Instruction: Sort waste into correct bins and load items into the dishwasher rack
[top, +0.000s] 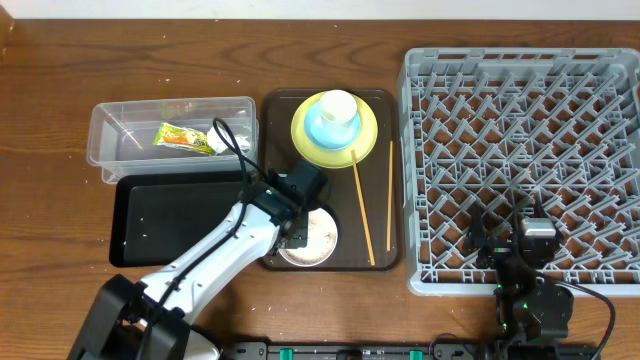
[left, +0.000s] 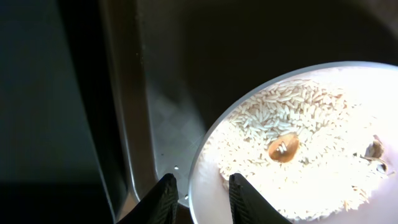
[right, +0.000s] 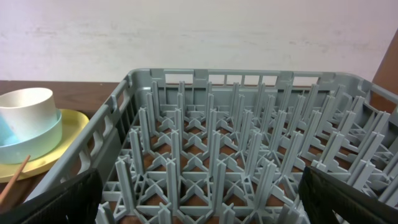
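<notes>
Straddling the white bowl (left: 208, 177) rim left of the dishwasher rack (top: 520, 160), the left gripper (left: 202, 190) shows no sure pinch; right gripper (right: 202, 194) gapes; snack wrapper (top: 183, 137) print illegible.

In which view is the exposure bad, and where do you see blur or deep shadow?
Left wrist view: white bowl and rice blown out, tray nearly black. Right wrist view: even light, rack sharp, right gripper's fingers dark and blurred. Overhead view: evenly lit, sharp.

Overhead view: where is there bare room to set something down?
The black tray and the dishwasher rack are bare. The brown serving tray is crowded with plate, rice bowl and chopsticks; only a strip between the sticks and a patch between plate, bowl and left stick are free.
</notes>
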